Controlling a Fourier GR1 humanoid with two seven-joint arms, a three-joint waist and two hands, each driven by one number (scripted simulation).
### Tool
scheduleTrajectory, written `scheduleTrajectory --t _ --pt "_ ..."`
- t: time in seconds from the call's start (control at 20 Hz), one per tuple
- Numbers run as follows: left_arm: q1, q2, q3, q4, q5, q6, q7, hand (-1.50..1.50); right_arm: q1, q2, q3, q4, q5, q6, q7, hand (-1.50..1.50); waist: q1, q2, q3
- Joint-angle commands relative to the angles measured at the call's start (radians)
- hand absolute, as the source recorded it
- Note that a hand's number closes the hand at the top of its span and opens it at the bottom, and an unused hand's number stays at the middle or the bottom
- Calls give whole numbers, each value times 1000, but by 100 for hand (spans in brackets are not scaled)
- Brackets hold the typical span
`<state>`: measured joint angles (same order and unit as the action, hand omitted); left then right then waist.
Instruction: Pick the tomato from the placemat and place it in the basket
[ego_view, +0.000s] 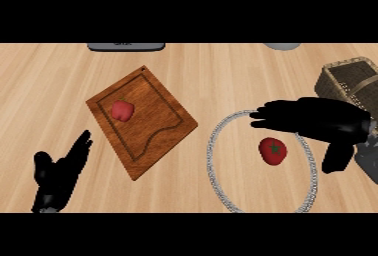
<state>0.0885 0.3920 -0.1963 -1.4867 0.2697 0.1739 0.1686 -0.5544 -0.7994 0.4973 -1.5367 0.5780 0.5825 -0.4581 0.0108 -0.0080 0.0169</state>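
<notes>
Tomato (273, 151) sits mid-placemat (215, 165), right part of the counter. My right hand (317, 120) hovers just beyond it, fingers spread, holding nothing; basket (351, 80) at counter's right edge.

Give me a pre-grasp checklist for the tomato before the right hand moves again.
1. Tomato lies on the placemat, unobstructed: ok.
2. Right hand is open, thumb and fingers spread just beyond the tomato: ok.
3. Hand touching the tomato: cannot tell; it seems above and beside it.
4. Basket is just beyond the right hand, partly cut off by the view's edge: ok.
5. Left hand rests open at lower left, out of the way: ok.
6. The other red item sits on the cutting board, apart from the target: ok.
</notes>
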Motion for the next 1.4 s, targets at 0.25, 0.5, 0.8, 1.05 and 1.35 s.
scheduleTrajectory --t 0.25,0.5,0.8,1.05,1.35 --pt "21 -44 -21 71 -31 29 76 0 49 80 12 70 87 -85 -60 -150 -7 10 -17" --pt "67 -17 6 40 -7 -22 54 0 54 130 31 66 126 -69 -18 -150 -3 8 -17" --pt "64 -17 31 66 4 -40 54 0 67 125 95 103 252 -104 -10 -150 -2 9 -17" --pt "7 -52 14 84 -34 -13 79 0 16 175 63 233 274 -125 -55 -150 0 13 -17" --pt "26 -51 23 97 -51 -26 59 0 48 190 66 222 307 -142 -73 -150 -6 10 -17"
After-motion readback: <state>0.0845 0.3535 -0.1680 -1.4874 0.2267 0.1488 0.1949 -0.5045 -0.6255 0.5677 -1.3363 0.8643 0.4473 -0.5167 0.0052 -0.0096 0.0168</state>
